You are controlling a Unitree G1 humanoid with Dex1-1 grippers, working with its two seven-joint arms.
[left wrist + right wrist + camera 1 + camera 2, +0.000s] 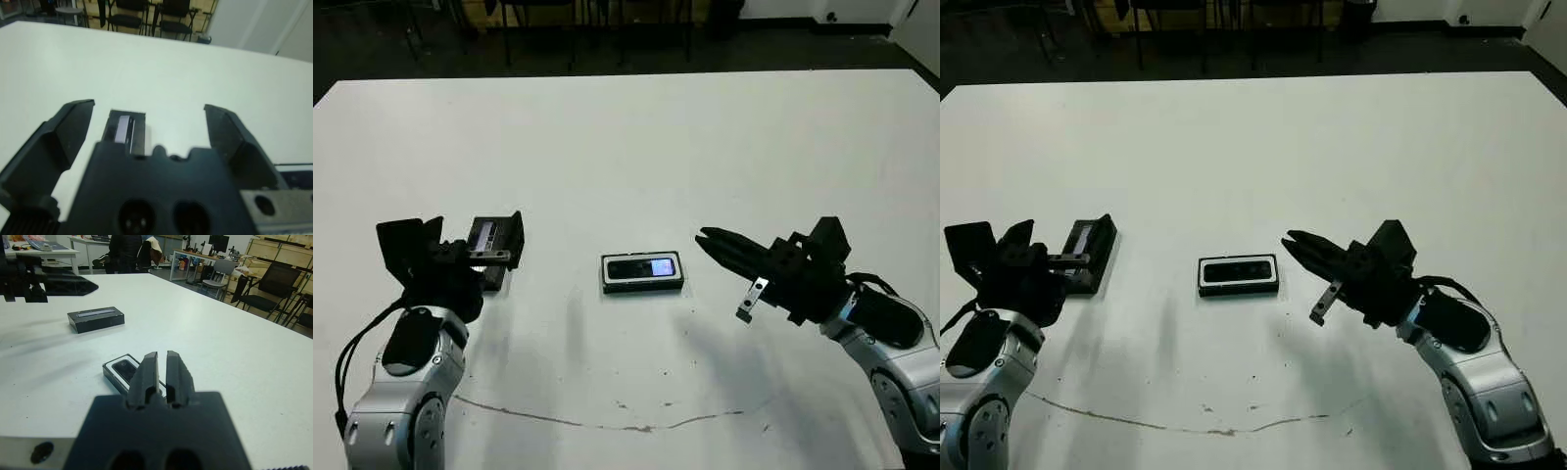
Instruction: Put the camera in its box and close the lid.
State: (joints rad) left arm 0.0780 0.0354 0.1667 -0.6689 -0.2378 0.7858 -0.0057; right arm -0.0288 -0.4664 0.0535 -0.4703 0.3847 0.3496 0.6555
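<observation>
Camera sits in box at table centre, lid apart on robot's left

Camera (643,267) lies flat inside the box (642,286), mid-table, w/ its bluish-white patch facing up. Only the box's white rim and thin black outer wall show around it; the lining beneath is covered by the camera. In the right wrist view the near part of box and camera is blocked by that gripper's own fingers (146,377). In the left wrist view the lid's (124,131) near end is cut off by the gripper body, and the box shows only as a dark sliver at the frame edge.

Lid rests on the table (636,147) well apart from the box, toward the robot's left, silvery strip up. A thin dark scratch line (607,423) runs across the table near the robot. Chairs (146,14) and desks stand beyond the far edge; a person (124,252) in dark clothing is partly visible back there.

Left gripper (151,129) is spread wide, fingers either side of the lid w/ clear gaps, touching nothing, holding nothing. Right gripper (705,238) is clenched, fingers pressed nearly together, empty, tips pointing at the box but short of it, no contact.
</observation>
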